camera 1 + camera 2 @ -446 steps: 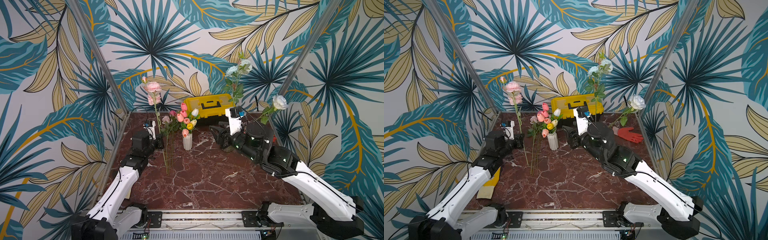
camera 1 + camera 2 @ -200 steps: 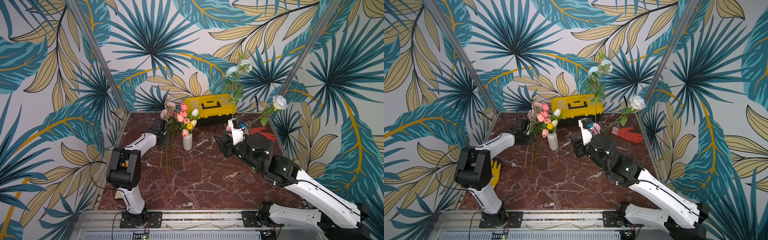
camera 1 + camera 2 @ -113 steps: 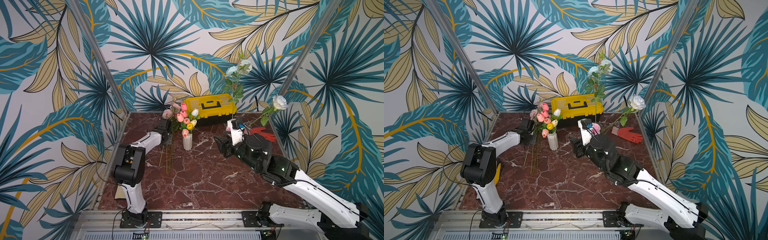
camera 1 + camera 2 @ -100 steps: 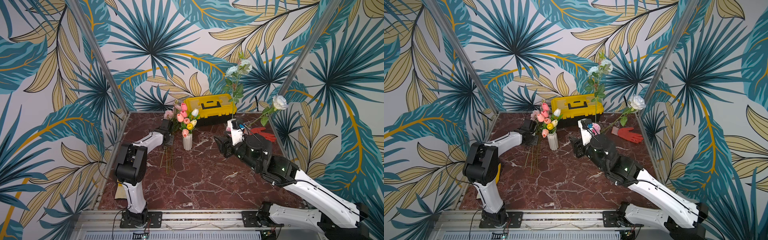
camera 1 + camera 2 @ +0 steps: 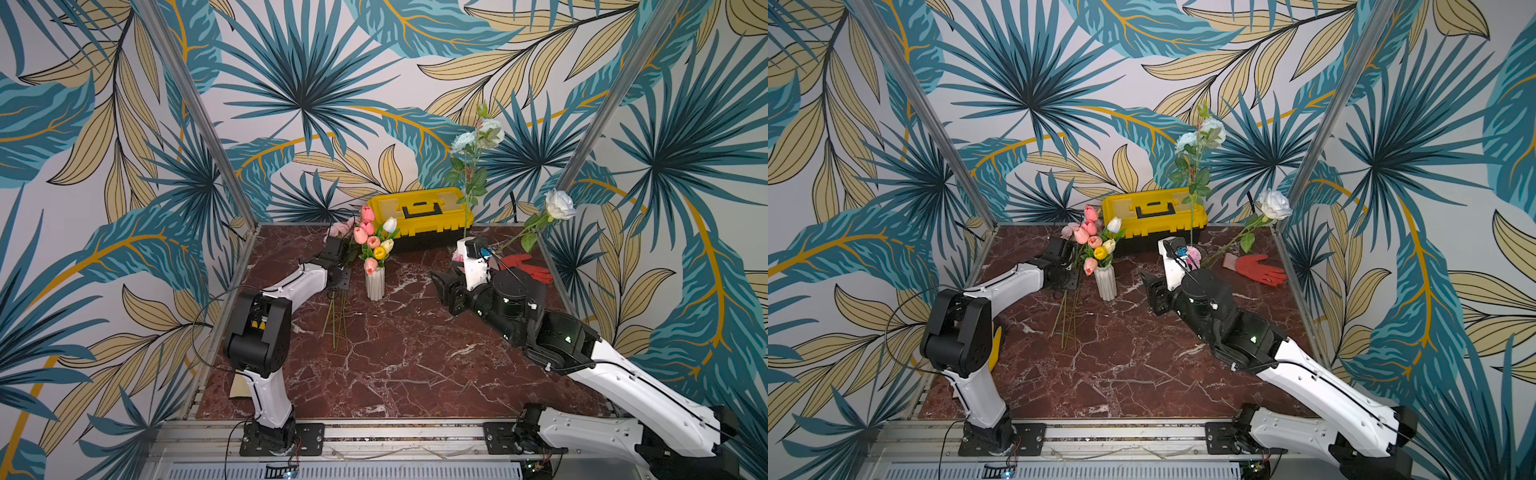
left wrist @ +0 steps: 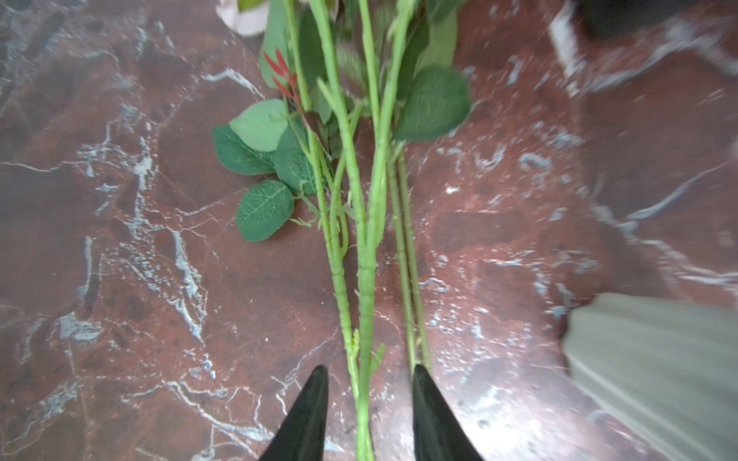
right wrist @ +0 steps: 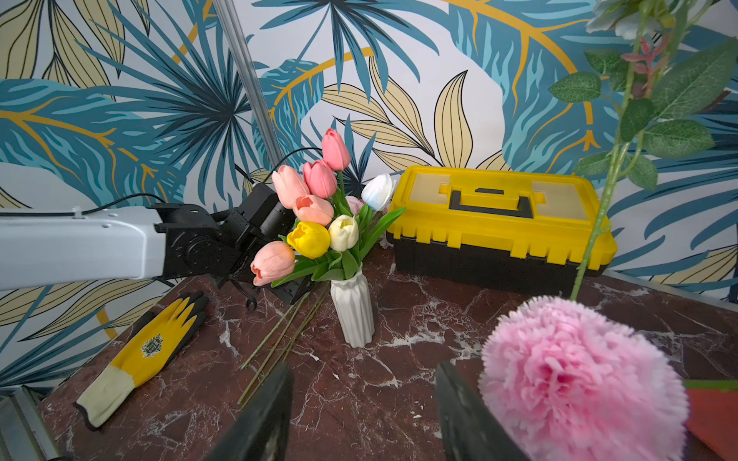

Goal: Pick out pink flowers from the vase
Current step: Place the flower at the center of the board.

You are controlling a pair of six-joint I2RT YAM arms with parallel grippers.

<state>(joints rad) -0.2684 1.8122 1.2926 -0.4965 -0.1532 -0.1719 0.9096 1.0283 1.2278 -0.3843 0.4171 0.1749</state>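
We find flower stems (image 5: 338, 320) laid on the counter (image 5: 415, 357) at the white vase's (image 5: 375, 284) eight o'clock; a pink carnation remains in the glass vase. The left claw (image 6: 368, 369) stands parted astride those stems, gripping nothing; the right claw (image 7: 364, 365) is wide and empty.

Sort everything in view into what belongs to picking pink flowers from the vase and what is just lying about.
Job: glass vase by the right claw, pink flowers' stems laid on the table, pink carnation.
Lying about: yellow toolbox, red glove, yellow glove, white rose, pale blue flowers, white vase, pink tulips, yellow tulip, white tulips.
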